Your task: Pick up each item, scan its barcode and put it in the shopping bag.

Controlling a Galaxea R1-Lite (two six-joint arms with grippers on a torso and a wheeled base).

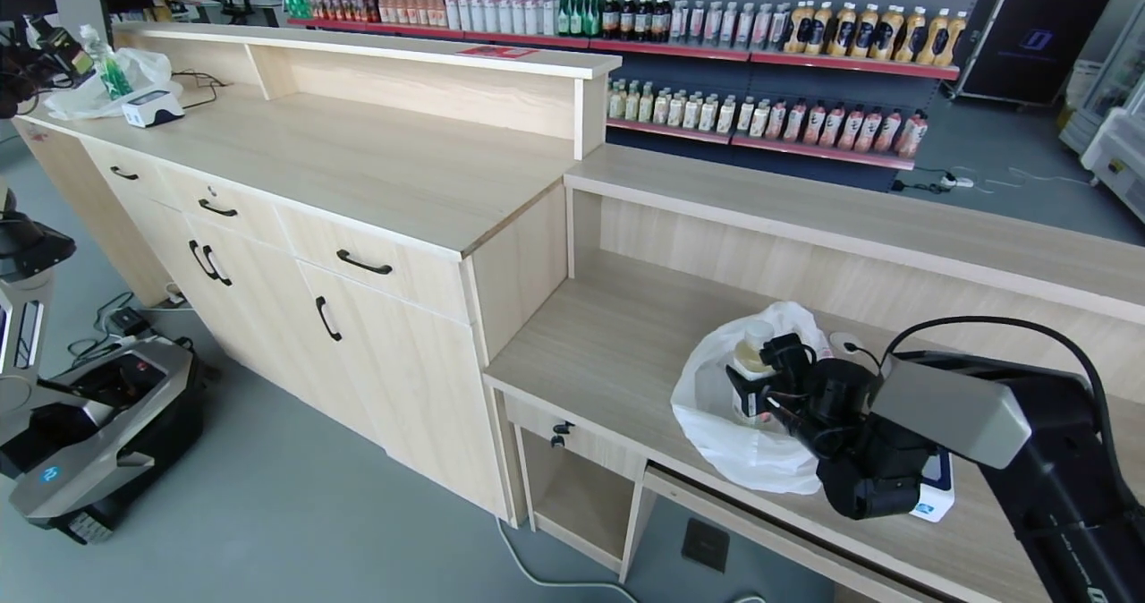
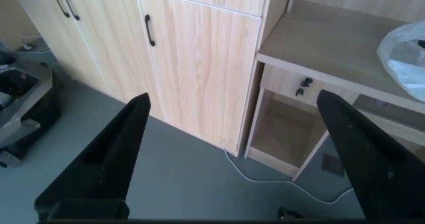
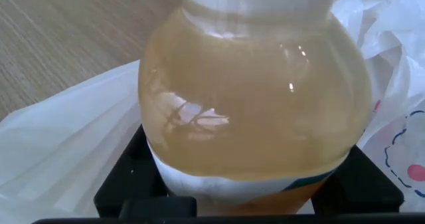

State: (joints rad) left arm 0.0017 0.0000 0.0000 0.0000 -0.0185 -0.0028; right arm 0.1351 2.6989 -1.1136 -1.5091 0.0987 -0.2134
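On the low counter (image 1: 608, 343) lies a white shopping bag (image 1: 725, 433), open at the top. My right gripper (image 1: 750, 390) is shut on a bottle of amber drink (image 1: 753, 345) with a pale cap, held upright inside the open bag. In the right wrist view the bottle (image 3: 255, 111) sits between the black fingers (image 3: 126, 187) of the gripper (image 3: 246, 197), with the bag (image 3: 60, 157) under and around it. My left gripper (image 2: 229, 164) hangs open over the grey floor, in front of the cabinets, with the bag (image 2: 405, 51) off to one side.
A white and blue scanner (image 1: 936, 496) stands partly behind my right wrist. A taller counter (image 1: 358, 156) adjoins on the left, carrying another bag, bottle and scanner (image 1: 150, 106) at its far end. Drink shelves (image 1: 760, 57) line the back. Another robot's base (image 1: 89, 424) stands on the floor left.
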